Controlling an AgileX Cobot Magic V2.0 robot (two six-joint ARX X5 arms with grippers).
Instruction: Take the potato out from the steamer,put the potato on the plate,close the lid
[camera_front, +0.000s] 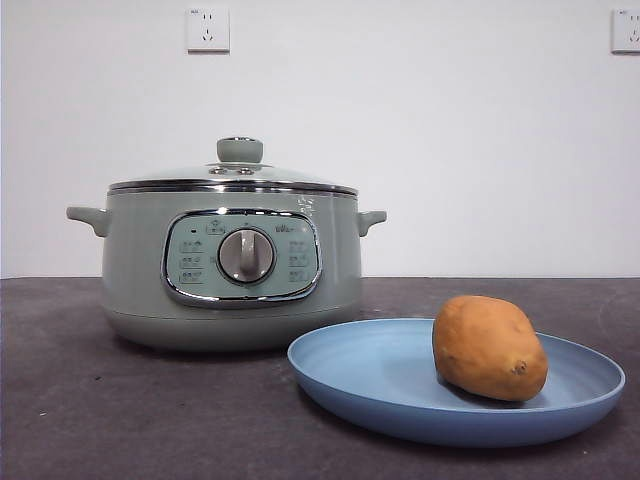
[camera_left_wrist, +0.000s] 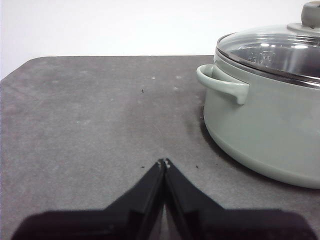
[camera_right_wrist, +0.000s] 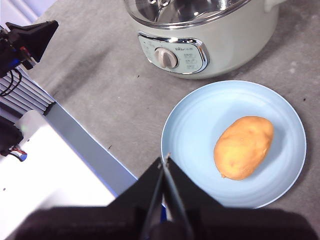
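The orange-brown potato (camera_front: 489, 347) lies on the right part of the light-blue plate (camera_front: 370, 375), in front and to the right of the sage-green steamer (camera_front: 230, 265). The glass lid (camera_front: 235, 176) with its green knob sits closed on the steamer. In the right wrist view, my right gripper (camera_right_wrist: 164, 162) is shut and empty above the plate's rim (camera_right_wrist: 172, 120), with the potato (camera_right_wrist: 243, 146) beside it. In the left wrist view, my left gripper (camera_left_wrist: 163, 163) is shut and empty low over the table, apart from the steamer (camera_left_wrist: 260, 125) and its lid (camera_left_wrist: 272, 50).
The dark grey table (camera_front: 90, 400) stretches left of the steamer. In the right wrist view the table's edge (camera_right_wrist: 85, 145) borders a white surface, and the other arm's black tip (camera_right_wrist: 30, 37) shows at the far side. Wall sockets (camera_front: 208, 30) are behind.
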